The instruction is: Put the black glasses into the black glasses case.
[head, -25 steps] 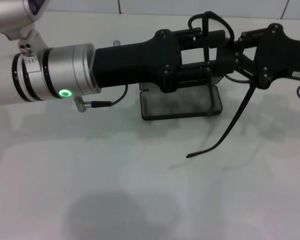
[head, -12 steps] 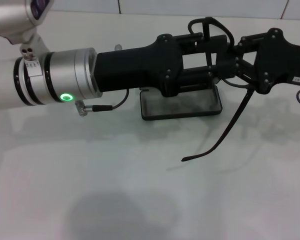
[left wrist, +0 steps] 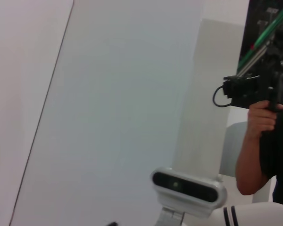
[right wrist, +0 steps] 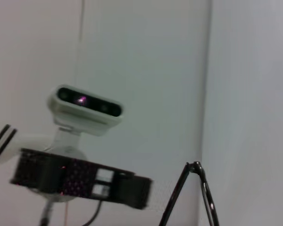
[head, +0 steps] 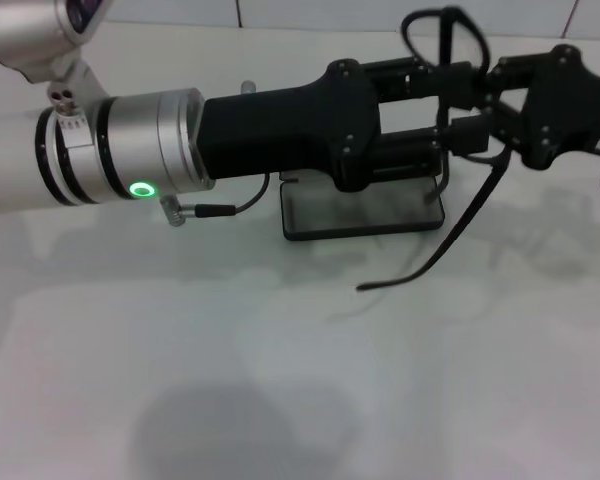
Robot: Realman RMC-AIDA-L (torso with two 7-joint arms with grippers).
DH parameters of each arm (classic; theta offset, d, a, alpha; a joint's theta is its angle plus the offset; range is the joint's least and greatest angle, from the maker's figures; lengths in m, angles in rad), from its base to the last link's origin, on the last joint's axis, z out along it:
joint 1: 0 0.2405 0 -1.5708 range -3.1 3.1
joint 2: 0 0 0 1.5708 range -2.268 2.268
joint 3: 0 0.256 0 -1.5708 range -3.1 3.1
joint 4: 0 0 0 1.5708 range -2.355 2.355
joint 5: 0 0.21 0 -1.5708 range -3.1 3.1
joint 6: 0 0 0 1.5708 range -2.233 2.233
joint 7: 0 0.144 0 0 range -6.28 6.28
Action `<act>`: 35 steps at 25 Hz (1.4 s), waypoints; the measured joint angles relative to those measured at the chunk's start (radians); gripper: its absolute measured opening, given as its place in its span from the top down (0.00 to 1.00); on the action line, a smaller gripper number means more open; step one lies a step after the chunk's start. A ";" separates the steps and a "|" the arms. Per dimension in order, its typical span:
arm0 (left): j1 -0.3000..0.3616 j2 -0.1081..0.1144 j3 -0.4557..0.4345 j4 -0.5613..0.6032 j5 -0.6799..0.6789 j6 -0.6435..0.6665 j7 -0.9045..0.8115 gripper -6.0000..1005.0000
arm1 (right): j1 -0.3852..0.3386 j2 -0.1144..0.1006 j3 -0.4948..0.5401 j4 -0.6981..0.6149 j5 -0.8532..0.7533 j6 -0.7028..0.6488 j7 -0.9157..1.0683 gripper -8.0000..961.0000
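Reaching across the head view from the left edge, the left arm ends in the left gripper (head: pixel 450 110), which meets the right gripper (head: pixel 490 110) high above the far right part of the white tabletop (head: pixel 280 380). The right gripper alone carries the black glasses (head: pixel 442 40), lifted clear of the surface: one lens rim stands up above the grippers, and one long temple arm hangs down past the right gripper, its curved tip ending just above the tabletop, near the front right corner of the case. Only the right gripper appears clamped on the frame, though black on black hides exactly where each finger presses. The black glasses case (head: pixel 362 210) lies open on the far half of the tabletop, directly beneath the left gripper, its grey lining facing up; the left gripper body hides its far side. A green ring light (head: pixel 139 189) glows on the silver wrist section of the left arm, and a thin cable (head: pixel 220 208) loops below it.

The left wrist view points away from the work, at a pale wall, the right arm's wrist camera (left wrist: pixel 187 187) and a person's hand (left wrist: pixel 260 115) holding a device at the far side.

The right wrist view shows the left arm's wrist camera, the dark left gripper body below it, and the thin glasses frame rising at the lower edge.
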 joint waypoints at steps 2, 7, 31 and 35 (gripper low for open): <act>0.004 -0.002 0.000 0.016 0.002 0.001 -0.003 0.37 | 0.001 -0.001 0.025 0.011 0.000 -0.004 0.000 0.89; -0.008 -0.003 0.005 0.015 0.005 -0.003 -0.005 0.37 | 0.002 -0.002 0.035 0.021 -0.002 -0.026 -0.004 0.89; 0.025 0.008 0.001 0.015 0.023 -0.031 -0.001 0.37 | -0.018 -0.001 0.147 0.032 0.004 -0.113 -0.017 0.89; 0.045 0.017 -0.001 0.009 0.047 -0.073 0.011 0.37 | -0.036 -0.001 0.238 0.042 0.079 -0.211 -0.015 0.89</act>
